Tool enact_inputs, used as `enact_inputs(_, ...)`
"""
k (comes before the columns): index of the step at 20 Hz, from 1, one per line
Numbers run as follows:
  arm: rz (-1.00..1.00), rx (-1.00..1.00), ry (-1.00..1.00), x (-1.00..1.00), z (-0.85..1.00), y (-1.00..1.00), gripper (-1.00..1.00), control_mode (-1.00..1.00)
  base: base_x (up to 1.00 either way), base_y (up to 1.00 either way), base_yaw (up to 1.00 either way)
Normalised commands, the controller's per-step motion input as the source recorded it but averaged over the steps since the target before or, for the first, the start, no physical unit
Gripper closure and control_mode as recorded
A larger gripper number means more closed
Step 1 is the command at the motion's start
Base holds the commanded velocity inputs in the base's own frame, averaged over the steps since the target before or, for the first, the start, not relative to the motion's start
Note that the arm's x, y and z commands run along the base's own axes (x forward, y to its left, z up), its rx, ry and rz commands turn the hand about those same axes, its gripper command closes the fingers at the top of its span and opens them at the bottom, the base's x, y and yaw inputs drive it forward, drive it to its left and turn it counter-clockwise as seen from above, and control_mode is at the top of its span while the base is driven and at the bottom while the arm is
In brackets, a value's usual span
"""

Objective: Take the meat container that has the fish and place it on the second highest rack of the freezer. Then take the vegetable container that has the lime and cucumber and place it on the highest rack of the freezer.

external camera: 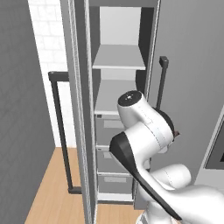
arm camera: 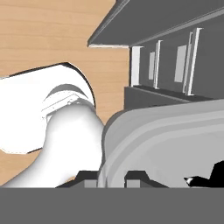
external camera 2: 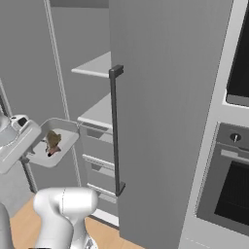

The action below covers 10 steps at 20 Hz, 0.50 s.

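From the left base view, the freezer (external camera: 116, 109) stands open, a tall narrow grey cabinet with its highest rack (external camera: 119, 59) and second highest rack (external camera: 114, 97) both bare, and grey drawers (external camera: 114, 151) stacked below them; the white arm (external camera: 144, 131) bends up in front of the drawers, and a long dark handle (external camera: 61, 131) hangs on the open door to the left. In the right base view the meat container (external camera 2: 52, 143), a pale grey tray, sits out in front of the freezer, left of the drawers and lower than the second highest rack (external camera 2: 99, 111), with the small brown fish (external camera 2: 52, 141) lying inside it; the dark bar handle (external camera 2: 115, 131) runs down the near door. In the hand view, the hand (arm camera: 111, 177) is pinched on the rim of the container (arm camera: 166, 140), one finger on each side of the wall, with wooden floor (arm camera: 52, 35) and the drawer fronts (arm camera: 175, 65) beyond.
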Motion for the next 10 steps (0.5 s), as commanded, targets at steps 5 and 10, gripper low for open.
enact_inputs(5, 0.11, 0.11, -0.10, 0.68, 0.02, -0.26, 1.00, -1.00, 0.00, 0.00, 0.00)
enact_inputs(10, 0.09, 0.10, -0.02, 0.81, 0.09, -0.10, 1.00, -1.00, 0.00, 0.00, 0.00)
